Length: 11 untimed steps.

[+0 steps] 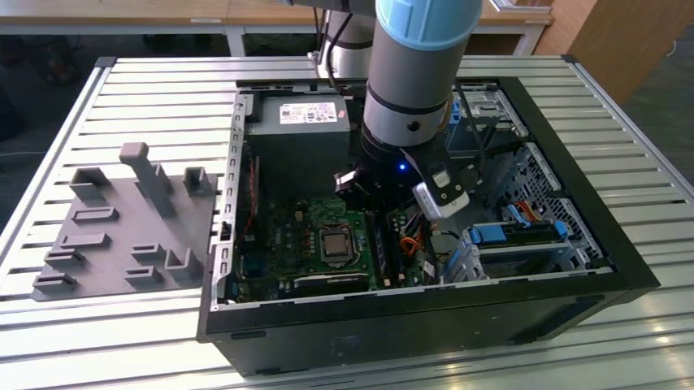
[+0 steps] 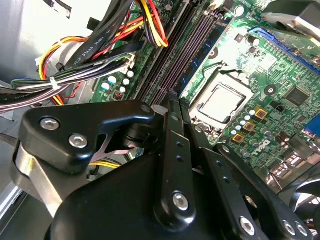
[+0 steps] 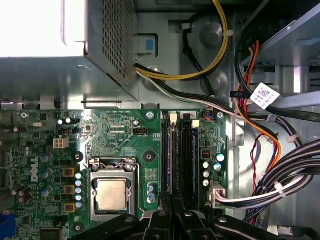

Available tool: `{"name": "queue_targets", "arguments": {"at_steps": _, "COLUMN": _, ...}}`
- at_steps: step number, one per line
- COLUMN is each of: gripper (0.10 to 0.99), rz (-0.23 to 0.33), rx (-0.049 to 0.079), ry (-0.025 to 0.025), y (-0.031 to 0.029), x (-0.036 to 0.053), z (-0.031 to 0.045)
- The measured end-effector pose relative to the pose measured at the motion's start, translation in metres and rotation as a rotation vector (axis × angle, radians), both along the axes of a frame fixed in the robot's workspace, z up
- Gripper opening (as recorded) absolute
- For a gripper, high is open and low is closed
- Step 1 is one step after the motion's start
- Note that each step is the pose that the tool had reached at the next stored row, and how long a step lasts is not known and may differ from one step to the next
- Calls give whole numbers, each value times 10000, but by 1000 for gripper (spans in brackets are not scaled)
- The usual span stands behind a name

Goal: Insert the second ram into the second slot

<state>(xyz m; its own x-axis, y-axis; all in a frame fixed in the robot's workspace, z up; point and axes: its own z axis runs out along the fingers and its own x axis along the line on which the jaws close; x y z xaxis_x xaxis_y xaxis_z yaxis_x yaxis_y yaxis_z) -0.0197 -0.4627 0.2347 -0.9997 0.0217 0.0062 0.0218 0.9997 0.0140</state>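
We see the arm reaching down into the open computer case [image 1: 607, 268] on the slatted table [image 1: 141, 89], with the tool [image 2: 172, 100] low over the motherboard's [image 3: 125, 135] memory slots [image 3: 177, 155], beside the processor socket [image 3: 112, 192]. In the second wrist view its fingers [image 2: 170, 135] are pressed together, and nothing is between them. The second ram [image 2: 210, 37] appears as a thin blue stick seated in a slot ahead of the tool, though we cannot say which slot.
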Motion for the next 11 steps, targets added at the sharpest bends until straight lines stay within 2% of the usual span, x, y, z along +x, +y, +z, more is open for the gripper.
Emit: {"name": "queue_targets", "arguments": {"at_steps": 11, "gripper": 122, "rz": -45, "rx": -5, "ry": 2, "y": -16, "x": 15, "z": -28}}
